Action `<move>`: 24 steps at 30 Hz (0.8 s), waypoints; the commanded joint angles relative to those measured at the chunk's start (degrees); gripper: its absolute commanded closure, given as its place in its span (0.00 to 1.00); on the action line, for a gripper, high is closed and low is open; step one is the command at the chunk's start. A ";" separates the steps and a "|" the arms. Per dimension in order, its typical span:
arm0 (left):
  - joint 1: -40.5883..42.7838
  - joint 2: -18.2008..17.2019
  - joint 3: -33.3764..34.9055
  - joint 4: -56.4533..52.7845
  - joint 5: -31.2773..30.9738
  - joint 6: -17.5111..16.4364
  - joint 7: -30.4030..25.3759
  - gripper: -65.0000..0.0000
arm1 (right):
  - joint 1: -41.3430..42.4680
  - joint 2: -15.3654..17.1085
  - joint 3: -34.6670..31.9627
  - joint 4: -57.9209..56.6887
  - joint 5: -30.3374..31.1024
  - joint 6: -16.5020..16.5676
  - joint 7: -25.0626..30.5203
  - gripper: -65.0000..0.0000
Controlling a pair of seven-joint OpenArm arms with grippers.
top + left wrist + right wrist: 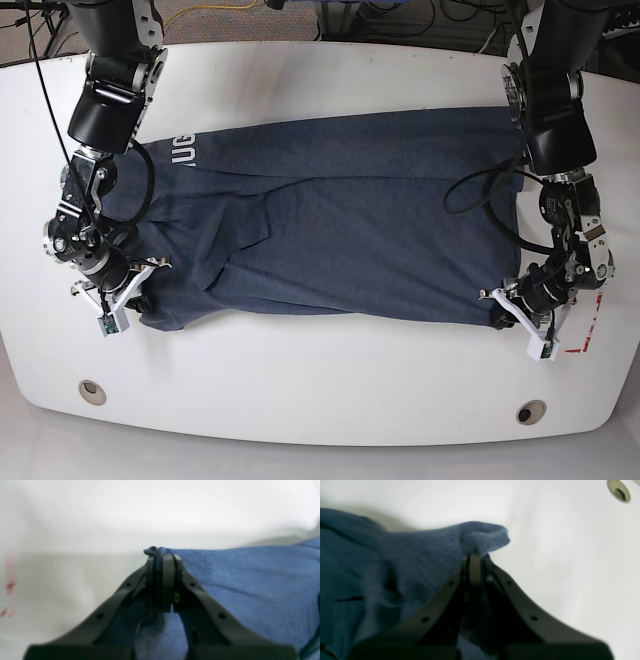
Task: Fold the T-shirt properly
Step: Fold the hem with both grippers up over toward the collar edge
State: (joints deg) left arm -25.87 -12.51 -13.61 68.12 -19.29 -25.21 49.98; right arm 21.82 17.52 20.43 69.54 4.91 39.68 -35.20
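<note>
Heathered navy T-shirt (340, 230) lies rumpled; left tool (162, 555) and right tool (476, 555) each pinch a corner.

**Layout on table**

The T-shirt (340, 230) is lying across the middle of the table (320, 400). The right gripper (128, 287) is sitting at the shirt's lower-left corner, the left gripper (508, 308) at its lower-right corner. Lettering (187, 150) is showing at upper left.
</note>
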 commanded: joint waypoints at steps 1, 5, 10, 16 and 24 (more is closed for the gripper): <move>-1.08 -0.72 -0.68 3.66 -0.45 0.20 0.09 1.00 | 0.11 1.08 0.37 3.74 0.94 0.32 1.22 1.00; 0.86 -0.81 -0.68 7.97 -0.45 0.20 1.06 1.00 | -3.05 1.08 0.37 9.89 0.85 0.32 1.22 1.00; 4.20 -0.72 -0.42 13.07 -0.45 0.20 1.06 1.00 | -7.36 0.90 0.10 15.78 0.85 0.32 1.22 1.00; 8.33 -0.72 -0.33 18.17 -0.45 0.20 4.40 1.00 | -12.46 0.81 0.45 19.91 1.20 0.32 1.22 1.00; 14.22 -0.63 -0.42 25.29 -0.45 0.20 8.88 1.00 | -18.35 0.72 0.54 24.31 1.20 0.32 1.22 1.00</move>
State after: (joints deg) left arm -11.55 -12.58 -13.82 90.85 -19.16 -25.08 59.20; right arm 3.09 17.30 20.58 91.83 5.41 40.14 -35.42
